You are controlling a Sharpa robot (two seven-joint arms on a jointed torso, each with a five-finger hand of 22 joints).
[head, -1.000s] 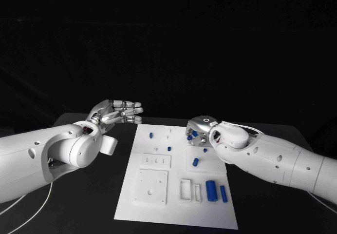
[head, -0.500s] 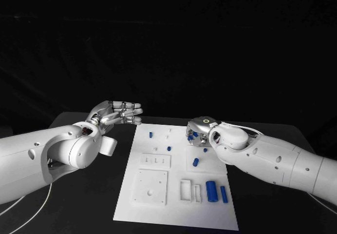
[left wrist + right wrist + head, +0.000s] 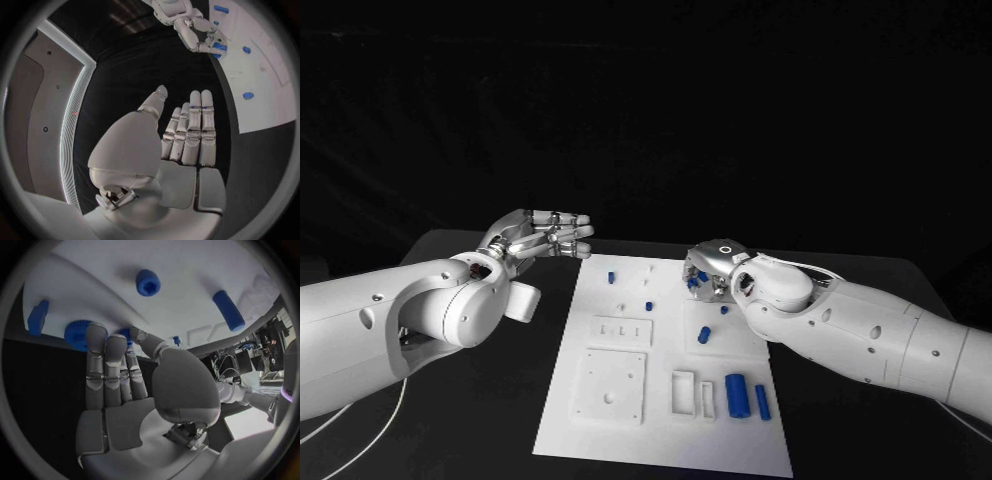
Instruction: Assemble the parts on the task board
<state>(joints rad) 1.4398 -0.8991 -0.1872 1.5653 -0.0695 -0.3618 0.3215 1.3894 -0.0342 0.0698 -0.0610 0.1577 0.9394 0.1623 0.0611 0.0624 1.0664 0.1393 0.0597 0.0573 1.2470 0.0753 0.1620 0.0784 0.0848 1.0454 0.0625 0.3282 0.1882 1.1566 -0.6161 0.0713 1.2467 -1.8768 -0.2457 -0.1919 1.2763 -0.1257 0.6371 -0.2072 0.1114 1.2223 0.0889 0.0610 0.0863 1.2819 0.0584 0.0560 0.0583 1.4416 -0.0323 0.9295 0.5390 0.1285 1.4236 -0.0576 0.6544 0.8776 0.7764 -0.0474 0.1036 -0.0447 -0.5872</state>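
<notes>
Over the last second very little has shifted: the right hand [image 3: 708, 272] has edged a touch inward along the far right edge of the task board [image 3: 589, 420], and the left hand [image 3: 542, 234] hangs where it was, over the black table [image 3: 473, 420] just off the board's far left corner.

The left hand is empty, its fingers [image 3: 195, 125] held straight and side by side, the thumb a little apart. The right hand's fingertips [image 3: 95, 335] come down on a ribbed round blue part [image 3: 76, 335] at the board's right edge; the thumb closes in beside them, but whether the part is truly pinched or only touched I cannot tell.

Most of the work looks to be ahead. A small blue peg [image 3: 612, 276] and another [image 3: 649, 306] stand near the far end, a short blue piece [image 3: 704, 335] lies mid-board, and a thick blue cylinder [image 3: 734, 389] with a slimmer blue bar [image 3: 762, 401] lie loose near the near right corner beside an open white slot [image 3: 685, 391]. The white square plate [image 3: 612, 384] at the near left shows no blue part seated in it.
</notes>
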